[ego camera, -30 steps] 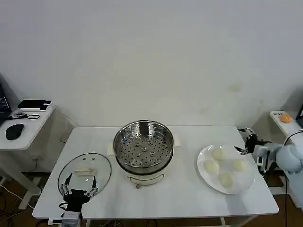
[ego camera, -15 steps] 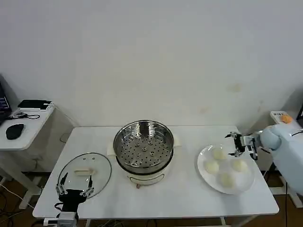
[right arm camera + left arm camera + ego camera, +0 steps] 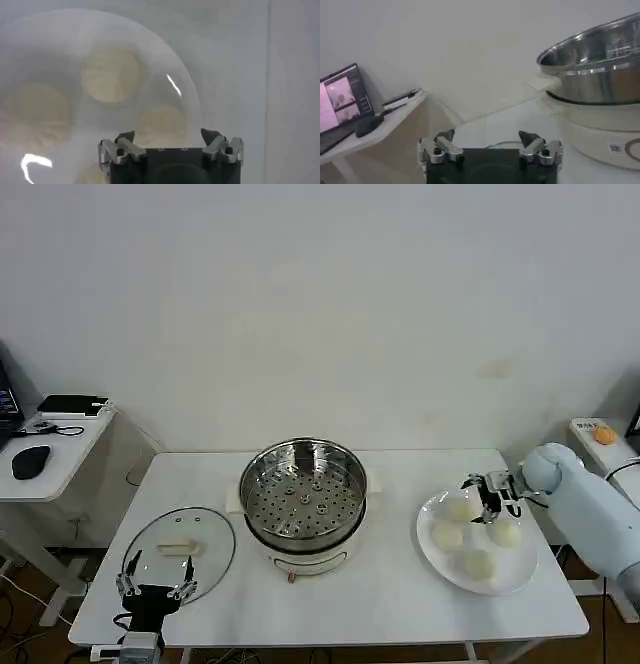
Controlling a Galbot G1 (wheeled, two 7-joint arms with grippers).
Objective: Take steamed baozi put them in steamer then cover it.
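We see the right tool (image 3: 483, 496), fingers spread, above the plate (image 3: 440, 562) bearing four steamed baozi (image 3: 446, 536). The steamer (image 3: 302, 496) stands well to its left. The left tool (image 3: 156, 576), also released, waits at the glass lid (image 3: 172, 544).

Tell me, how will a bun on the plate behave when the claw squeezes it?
The buns look smooth, rounded and puffy, so one will probably dent under a firm pinch. Being round, it may roll on the flat plate if nudged sideways. The open right claw hovers above them, so a light, centred grip seems wise.
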